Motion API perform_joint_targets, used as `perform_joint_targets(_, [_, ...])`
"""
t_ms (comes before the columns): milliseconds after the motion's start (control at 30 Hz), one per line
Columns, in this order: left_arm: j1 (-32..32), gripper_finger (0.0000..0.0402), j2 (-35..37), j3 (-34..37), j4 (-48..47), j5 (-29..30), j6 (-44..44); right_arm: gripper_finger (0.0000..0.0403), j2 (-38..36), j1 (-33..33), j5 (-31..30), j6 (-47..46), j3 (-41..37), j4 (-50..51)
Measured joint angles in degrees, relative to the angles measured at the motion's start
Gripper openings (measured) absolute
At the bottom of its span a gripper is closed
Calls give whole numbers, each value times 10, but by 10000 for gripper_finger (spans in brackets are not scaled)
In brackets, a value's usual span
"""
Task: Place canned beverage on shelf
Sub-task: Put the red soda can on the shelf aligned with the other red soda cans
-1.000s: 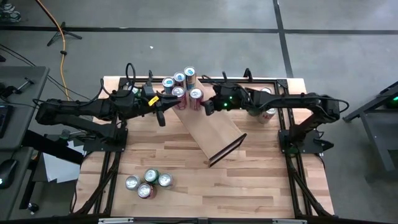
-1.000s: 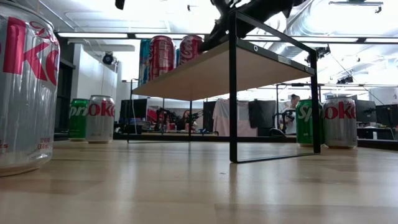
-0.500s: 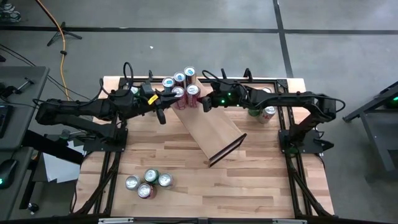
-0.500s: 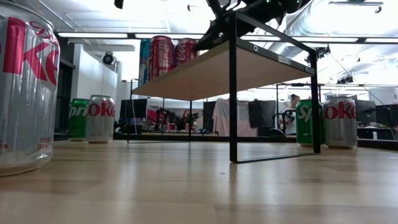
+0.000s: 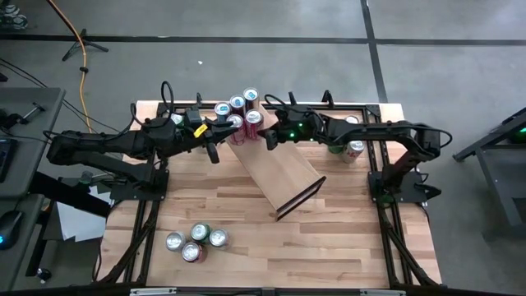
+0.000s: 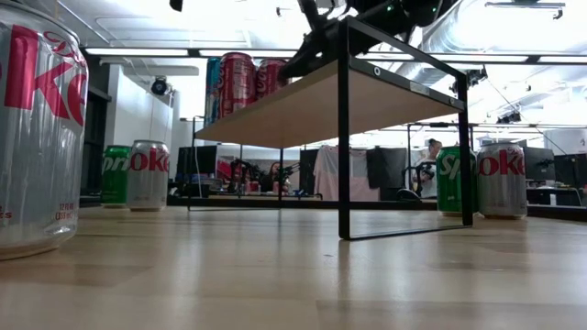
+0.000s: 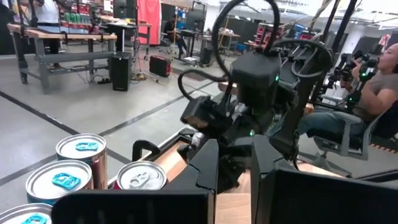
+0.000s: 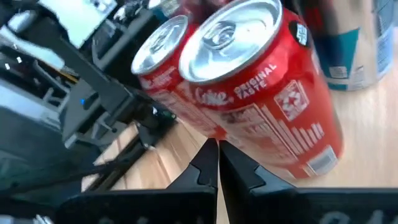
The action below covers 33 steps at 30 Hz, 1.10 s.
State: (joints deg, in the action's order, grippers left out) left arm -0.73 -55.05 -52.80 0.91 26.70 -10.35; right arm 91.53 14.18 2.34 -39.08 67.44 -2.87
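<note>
The shelf (image 5: 283, 173) is a pale plank on a black frame, lying slantwise across the table. Several cans stand upright on its far left end. One is a red canned beverage (image 5: 253, 119), next to a second red can (image 5: 235, 122). My right gripper (image 5: 265, 140) is shut, its tips at the first red can (image 8: 255, 93). My left gripper (image 5: 220, 136) is shut on the other side of the group, beside the second red can (image 7: 142, 177). My right gripper presses its shut fingertips (image 8: 211, 152) against the red can's side wall, low down (image 8: 239, 134). The fingers come from the table's right, slanting down. The can stands upright on the plank against the second red can (image 8: 165, 62). My left gripper: I cannot tell whether it touches the second red can.
Blue-topped cans (image 5: 237, 103) fill the shelf's far end. Several loose cans (image 5: 193, 241) stand near the table's front left. Two more (image 5: 349, 148) stand under my right arm at the far right. The plank's near right half (image 5: 296, 185) is bare.
My right gripper has moved toward the table's far left, staying shut. The red can has slid along the plank ahead of it and now stands against the second red can.
</note>
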Motion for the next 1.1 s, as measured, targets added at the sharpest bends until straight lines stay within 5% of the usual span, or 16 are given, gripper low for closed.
perform_joint_targets(267, [0,3,7,0,5,-52,0,0,-87,16,84,115,0,89])
perform_joint_targets(600, [3,3,32,0,7,-70,46,0,-261,27,74,226,0,145])
perform_joint_targets(1100, [15,3,34,0,5,-88,46,0,-305,26,76,294,0,148])
